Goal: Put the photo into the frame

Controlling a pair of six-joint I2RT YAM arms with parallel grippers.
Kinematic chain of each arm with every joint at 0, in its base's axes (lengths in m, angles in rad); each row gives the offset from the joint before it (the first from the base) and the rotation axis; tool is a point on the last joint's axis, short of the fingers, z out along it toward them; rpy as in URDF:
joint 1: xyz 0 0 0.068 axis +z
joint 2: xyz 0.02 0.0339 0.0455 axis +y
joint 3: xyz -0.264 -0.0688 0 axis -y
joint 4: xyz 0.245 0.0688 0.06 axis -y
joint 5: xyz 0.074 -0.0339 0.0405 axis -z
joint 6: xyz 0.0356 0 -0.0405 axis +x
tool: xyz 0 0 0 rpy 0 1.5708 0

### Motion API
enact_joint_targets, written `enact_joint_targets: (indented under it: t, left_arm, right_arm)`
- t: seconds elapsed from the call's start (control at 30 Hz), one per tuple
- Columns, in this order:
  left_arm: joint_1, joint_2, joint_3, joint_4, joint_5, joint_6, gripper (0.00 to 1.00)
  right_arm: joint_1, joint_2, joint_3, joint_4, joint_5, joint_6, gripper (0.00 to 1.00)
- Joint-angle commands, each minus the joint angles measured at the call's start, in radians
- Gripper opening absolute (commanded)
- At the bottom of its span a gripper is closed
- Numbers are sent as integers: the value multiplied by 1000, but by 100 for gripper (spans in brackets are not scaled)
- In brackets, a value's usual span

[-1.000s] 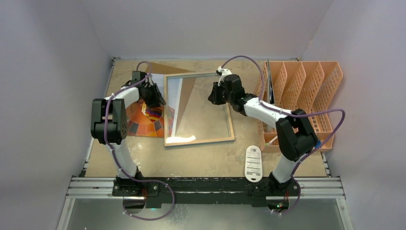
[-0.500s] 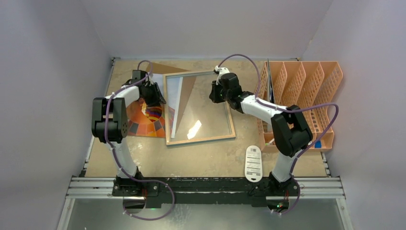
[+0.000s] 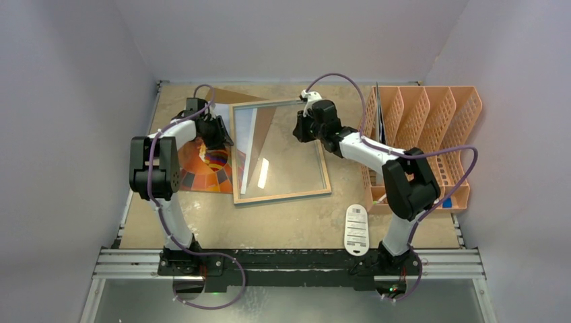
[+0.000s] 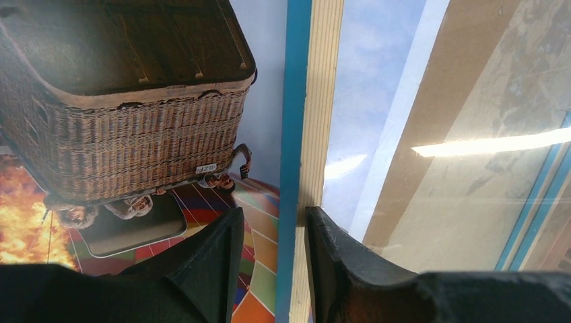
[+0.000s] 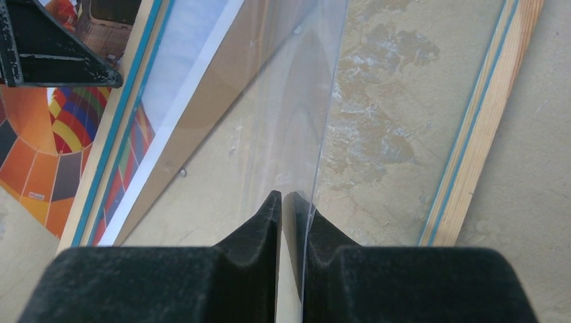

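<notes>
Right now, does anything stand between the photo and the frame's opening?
Yes. The left rail of the frame lies over the edge of the photo, with the left gripper astride it. The right gripper pinches the edge of the glass pane inside the frame.

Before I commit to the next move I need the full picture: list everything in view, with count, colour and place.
frame: one, light wood back up with a blue edge, centre of the table
glass pane: one, clear, over the frame, its right edge pinched
photo: one, orange-red balloon print, left of the frame, partly under it
backing board: one, brown, far side, partly under the frame
file organiser: one, orange mesh, right side
dark flat item: one, upright in the organiser's leftmost slot
white card: one, printed, near edge on the right
table: one, tan
left gripper: black, astride the frame's left rail, grip unclear
right gripper: black, shut on the glass pane
</notes>
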Motion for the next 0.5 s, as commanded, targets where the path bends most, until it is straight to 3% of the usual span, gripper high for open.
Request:
enact_joint_targets:
  t: [0.0, 0.2, 0.47]
  left_arm:
    - [-5, 49, 0, -32, -13, 39, 41]
    - [-4, 54, -4, -8, 30, 23, 40]
    - [-5, 62, -12, 9, 62, 8, 27]
  right_arm:
    - [3, 7, 28, 50, -84, -5, 14]
    - [4, 38, 22, 47, -110, 69, 17]
    - [-9, 49, 45, 10, -220, 238, 15]
